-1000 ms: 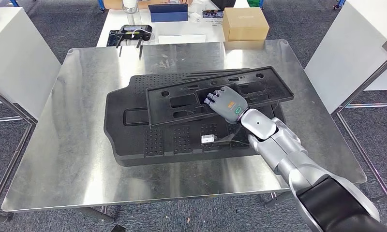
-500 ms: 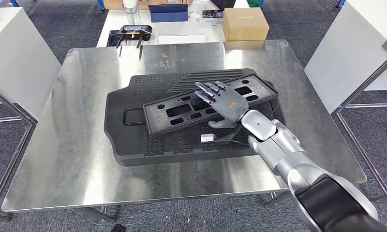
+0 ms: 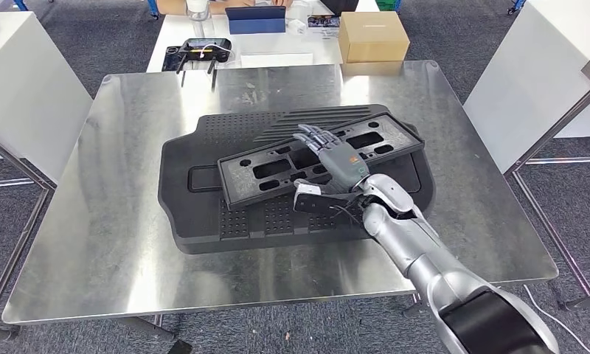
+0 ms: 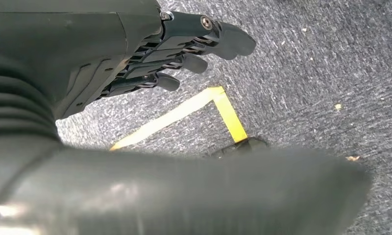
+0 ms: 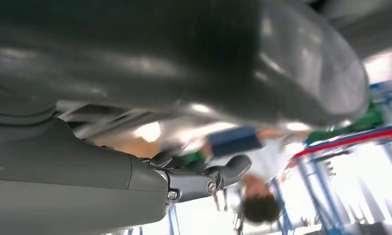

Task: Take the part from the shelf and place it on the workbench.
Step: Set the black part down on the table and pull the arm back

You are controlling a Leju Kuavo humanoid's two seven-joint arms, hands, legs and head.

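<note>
Head view: steel workbench [image 3: 115, 243], grey carpet [image 3: 93, 44].

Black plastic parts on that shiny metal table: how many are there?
2. A large black moulded plastic panel lies flat on the steel workbench. A narrower black slotted plastic frame lies on it, under the robot's right hand. Smaller parts underneath may be hidden.

I see flat black plastic slotted part [image 3: 318, 158] atop black perforated moulded panel [image 3: 226, 184], brushed silver steel workbench [image 3: 130, 221], speckled grey carpet floor [image 4: 302, 73] crossed by yellow tape [image 4: 184, 115], tan cardboard box [image 3: 374, 35].
</note>
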